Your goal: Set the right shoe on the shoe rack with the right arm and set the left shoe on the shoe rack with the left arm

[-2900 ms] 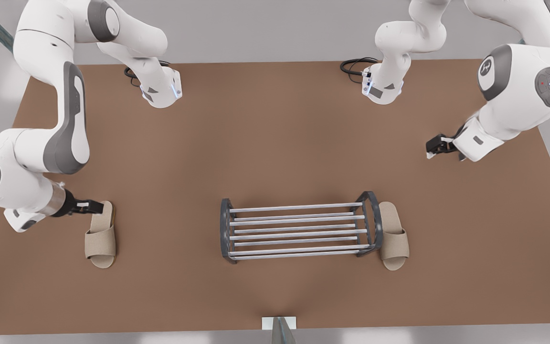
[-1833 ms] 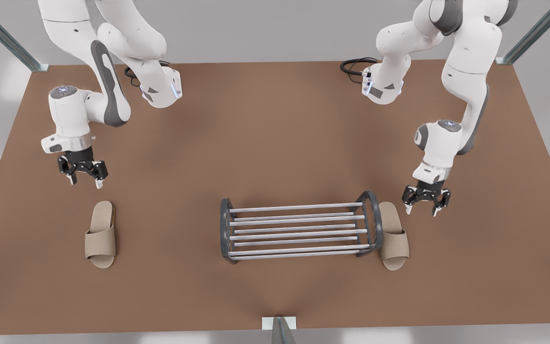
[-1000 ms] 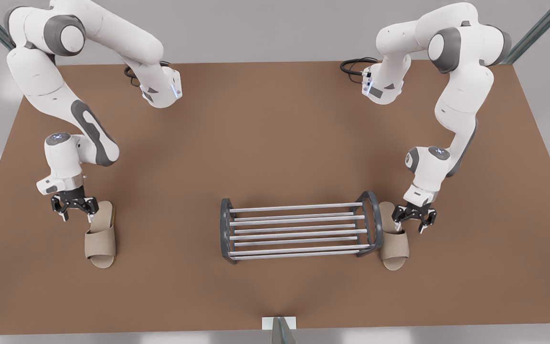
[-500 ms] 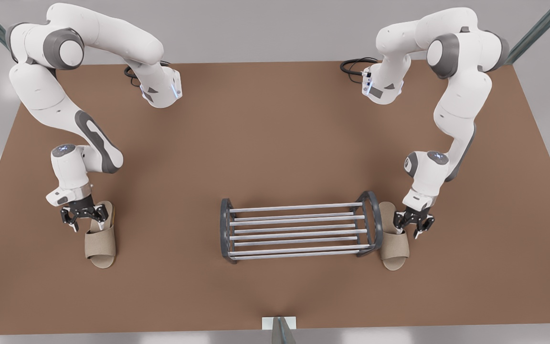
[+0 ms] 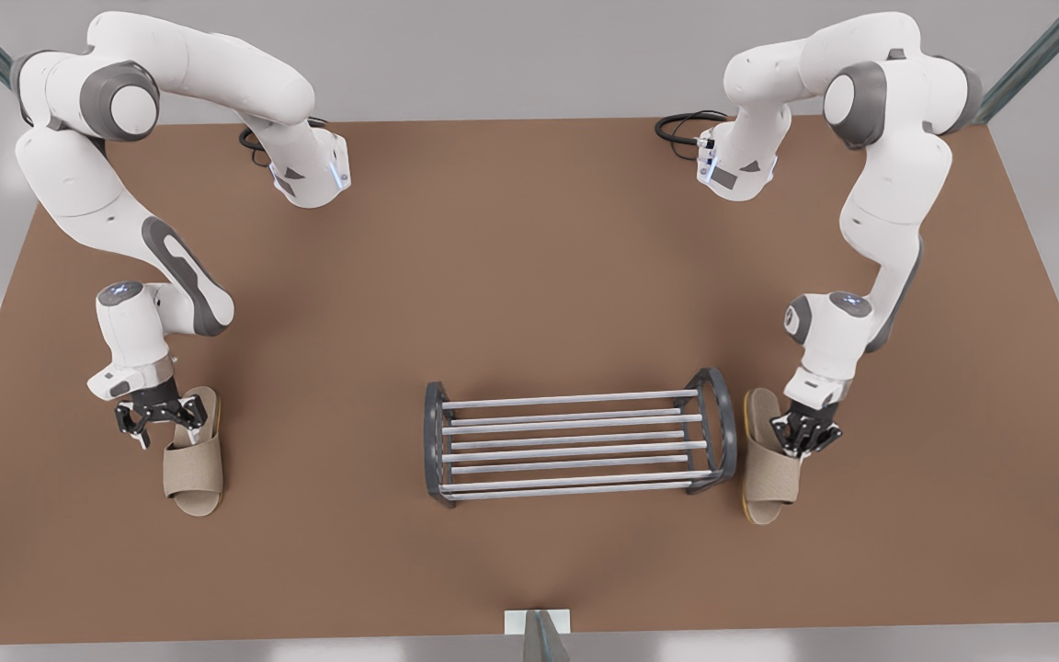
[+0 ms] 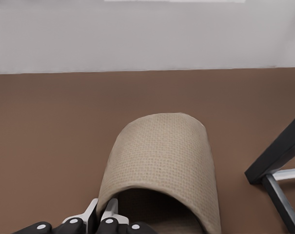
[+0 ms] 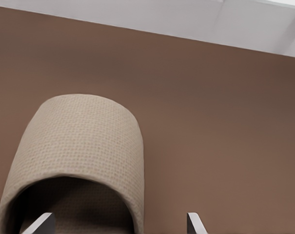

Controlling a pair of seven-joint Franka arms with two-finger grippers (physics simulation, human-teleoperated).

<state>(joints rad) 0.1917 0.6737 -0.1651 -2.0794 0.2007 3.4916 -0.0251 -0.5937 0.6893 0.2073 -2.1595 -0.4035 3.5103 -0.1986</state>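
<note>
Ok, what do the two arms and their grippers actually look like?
They are alike. The left arm, at the front view's right, and the right arm have glossy white rounded links with grey joint covers. Each ends in a small black two-finger gripper: left gripper, right gripper. The fingertips are pale. A black cable coils at each base.

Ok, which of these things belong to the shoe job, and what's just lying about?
In the job:
- left slipper, gripped by the left gripper, beside the rack
- right slipper, open right gripper at its heel
- shoe rack

Lying about:
- black cables at the table's far edge
- white bracket at its near edge
</note>
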